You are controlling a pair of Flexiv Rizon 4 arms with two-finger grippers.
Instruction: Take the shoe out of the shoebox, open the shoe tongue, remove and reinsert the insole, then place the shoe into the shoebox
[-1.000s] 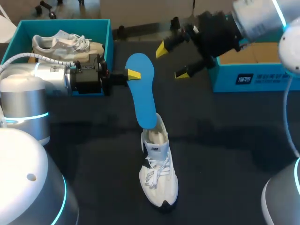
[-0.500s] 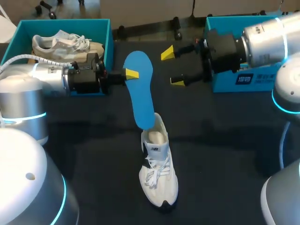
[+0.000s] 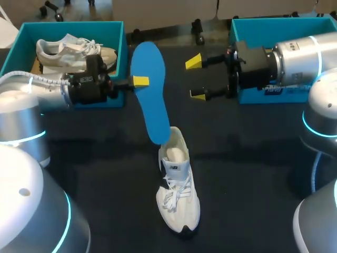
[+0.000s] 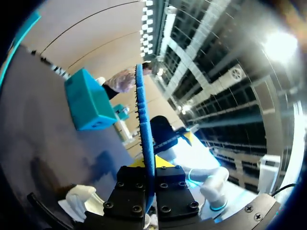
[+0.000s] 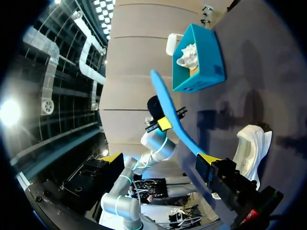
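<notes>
Insole [image 3: 149, 95], blue, is held face up and tilted, its near end lower, pinched at its upper part between the two yellow-tipped fingers of the left gripper [image 3: 138, 81]. The fingers are closed onto it from both faces. From the left wrist the insole [image 4: 144, 143] shows edge-on, running straight out ahead of the left gripper [image 4: 148, 165] between its finger blocks.

Below that gripper, the insole's lower end is by the heel opening of the white shoe [image 3: 178, 184], not inside it. Whether it is against the rim or clear of it cannot be told. The shoe rests on its sole on the dark table [image 3: 253, 158], toe pointing away from the gripper. It shows under the fingers in the left wrist view [image 4: 81, 199].

The right gripper [image 3: 196, 78] hangs on the far side of the insole from the left one, its tips pointing at the insole's side edge but apart from it. Its fingers are spread wide and grip nothing. From its own wrist, the right gripper [image 5: 159, 158] has the insole [image 5: 175, 120] ahead of its spread tips and the shoe [image 5: 252, 143] beside one finger.

Behind the left gripper's wrist lies a teal shoebox [image 3: 120, 42] holding a second white shoe [image 3: 73, 48]. Another teal shoebox [image 3: 274, 26] sits behind the right arm.
</notes>
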